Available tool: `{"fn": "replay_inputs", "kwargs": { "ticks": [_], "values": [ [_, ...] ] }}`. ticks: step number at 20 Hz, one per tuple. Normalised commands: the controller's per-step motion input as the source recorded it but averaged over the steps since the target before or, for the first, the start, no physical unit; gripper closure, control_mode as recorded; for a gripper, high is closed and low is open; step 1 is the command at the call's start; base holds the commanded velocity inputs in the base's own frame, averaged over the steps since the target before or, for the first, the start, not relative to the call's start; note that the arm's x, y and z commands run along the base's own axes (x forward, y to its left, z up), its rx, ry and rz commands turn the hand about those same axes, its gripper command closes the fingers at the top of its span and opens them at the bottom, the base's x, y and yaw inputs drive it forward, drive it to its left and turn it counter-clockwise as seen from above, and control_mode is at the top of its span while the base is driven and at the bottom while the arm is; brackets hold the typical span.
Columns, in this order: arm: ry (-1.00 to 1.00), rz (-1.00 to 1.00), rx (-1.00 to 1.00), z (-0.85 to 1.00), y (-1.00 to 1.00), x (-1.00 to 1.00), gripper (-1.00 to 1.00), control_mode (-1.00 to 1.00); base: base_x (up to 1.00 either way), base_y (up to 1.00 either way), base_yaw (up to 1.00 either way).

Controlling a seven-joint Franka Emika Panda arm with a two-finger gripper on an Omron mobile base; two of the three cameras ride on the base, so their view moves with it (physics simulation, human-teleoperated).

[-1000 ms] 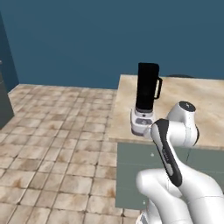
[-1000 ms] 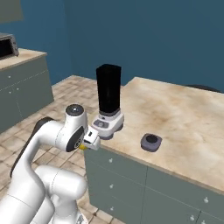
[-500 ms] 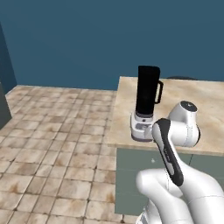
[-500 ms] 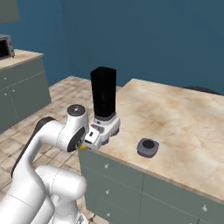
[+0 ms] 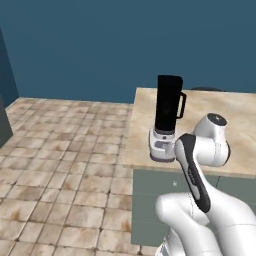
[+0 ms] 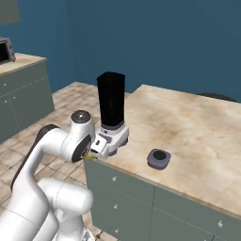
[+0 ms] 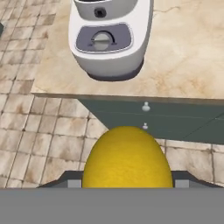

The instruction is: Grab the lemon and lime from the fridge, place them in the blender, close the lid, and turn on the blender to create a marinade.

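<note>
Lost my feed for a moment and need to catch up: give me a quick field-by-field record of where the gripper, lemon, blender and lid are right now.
gripper: shut on the lemon, at the counter's front edge
lemon: yellow, held just short of the blender base
blender: upright near the counter corner, black jar open on top
lid: off the jar, lying on the counter beside the blender
lime: not seen

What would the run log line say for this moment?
pincer: shut on lemon | blender: on counter, lid off | lid: on counter beside blender
</note>
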Motion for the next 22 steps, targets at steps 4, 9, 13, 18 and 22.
{"fn": "replay_inputs", "kwargs": {
  "ticks": [4,9,13,18,22],
  "values": [
    [-0.1,-0.01,-0.07,0.91,-0.11,0.0,1.0,-1.0,0.0,0.0,0.0],
    [-0.06,-0.09,-0.13,1.0,0.01,0.0,1.0,-1.0,0.0,0.0,0.0],
    [-0.09,-0.13,-0.18,0.98,0.33,0.13,1.0,-1.0,0.0,0.0,0.0],
    [-0.15,-0.12,-0.18,0.63,0.43,0.23,1.0,-1.0,0.0,0.0,0.0],
    [-0.07,-0.06,-0.12,0.66,0.09,0.29,1.0,-1.0,0.0,0.0,0.0]
  ]
}}
